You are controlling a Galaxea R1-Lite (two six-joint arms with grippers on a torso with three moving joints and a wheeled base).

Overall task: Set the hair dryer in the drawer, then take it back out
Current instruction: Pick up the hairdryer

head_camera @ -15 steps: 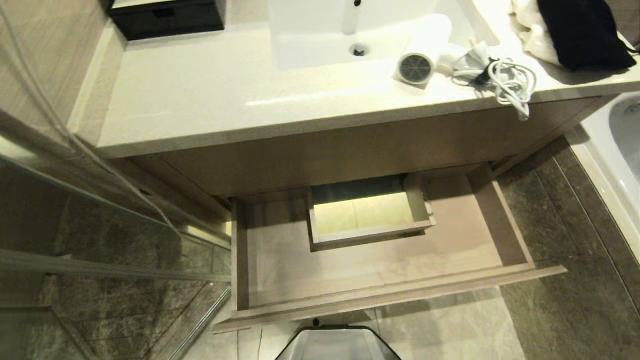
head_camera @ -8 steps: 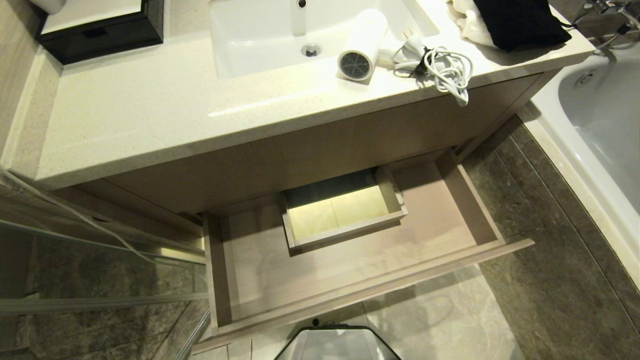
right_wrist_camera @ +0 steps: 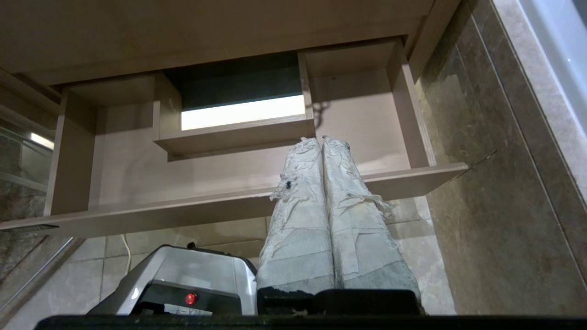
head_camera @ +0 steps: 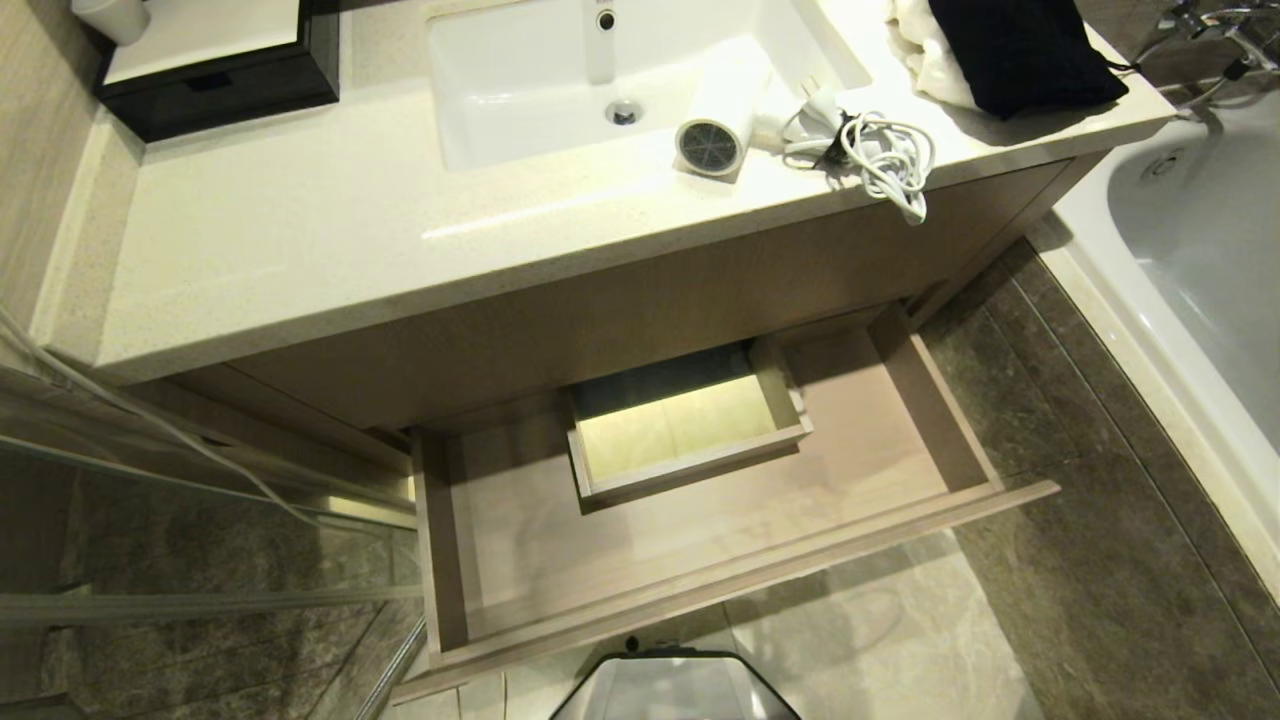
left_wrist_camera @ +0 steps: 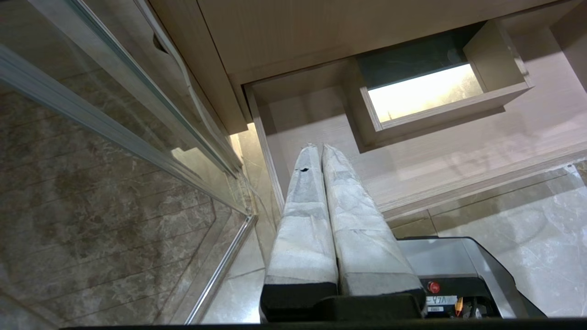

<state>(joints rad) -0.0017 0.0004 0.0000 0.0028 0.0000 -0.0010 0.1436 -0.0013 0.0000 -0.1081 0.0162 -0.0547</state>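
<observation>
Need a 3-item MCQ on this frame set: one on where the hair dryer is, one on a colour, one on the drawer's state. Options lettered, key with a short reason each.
1. Where is the hair dryer?
A. on the countertop beside the sink basin
B. inside the drawer
C. on the floor

2. What colour is the fabric pouch at the counter's right end?
A. red
B. black
C. yellow

3. What state is the drawer in?
A. pushed shut
B. pulled open with the dryer in it
C. pulled open with nothing lying on its floor

Key:
1 A, the head view shows it lying on the countertop by the sink basin, its cord bundled next to it.
2 B, it lies dark black on the white towel.
3 C, the bare wood floor shows in all three views.
</observation>
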